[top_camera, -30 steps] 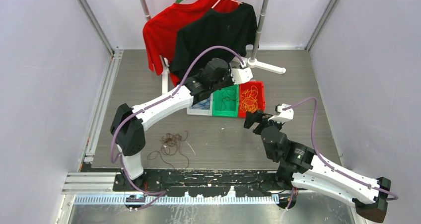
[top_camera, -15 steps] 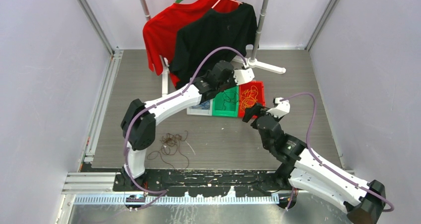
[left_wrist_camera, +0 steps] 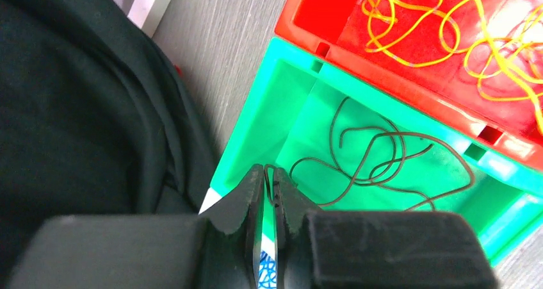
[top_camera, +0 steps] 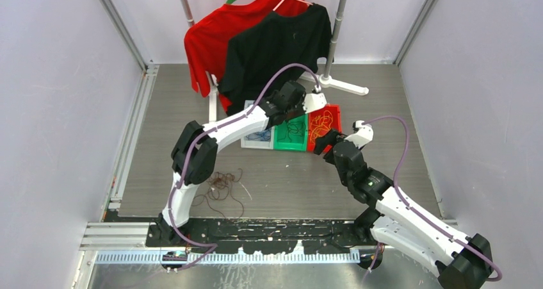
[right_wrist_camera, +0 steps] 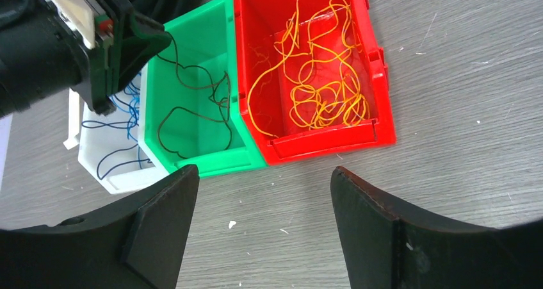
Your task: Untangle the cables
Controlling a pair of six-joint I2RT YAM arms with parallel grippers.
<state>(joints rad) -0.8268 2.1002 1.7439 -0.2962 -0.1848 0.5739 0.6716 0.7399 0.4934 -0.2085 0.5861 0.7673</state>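
My left gripper (left_wrist_camera: 269, 171) is shut on a thin dark brown cable (left_wrist_camera: 378, 167), with the cable's loop pinched between the tips. It hangs over the far left corner of the green bin (left_wrist_camera: 256, 122), and the rest of that cable lies inside the bin (right_wrist_camera: 192, 103). Yellow-orange cables (right_wrist_camera: 314, 90) fill the red bin (top_camera: 324, 123). Blue cables (right_wrist_camera: 118, 129) lie in the white bin (top_camera: 258, 137). A dark tangle of cables (top_camera: 219, 185) lies on the table near the left arm's base. My right gripper (right_wrist_camera: 264, 173) is open and empty, low over the table in front of the bins.
A clothes rack at the back holds a red shirt (top_camera: 211, 36) and a black shirt (top_camera: 278, 45). The black shirt (left_wrist_camera: 77, 97) hangs close beside my left gripper. The rack's white foot (top_camera: 346, 86) lies behind the red bin.
My left arm has come down lower over the bins. My right gripper has moved forward, closer to the front of the bins. The tangle on the table has not moved.
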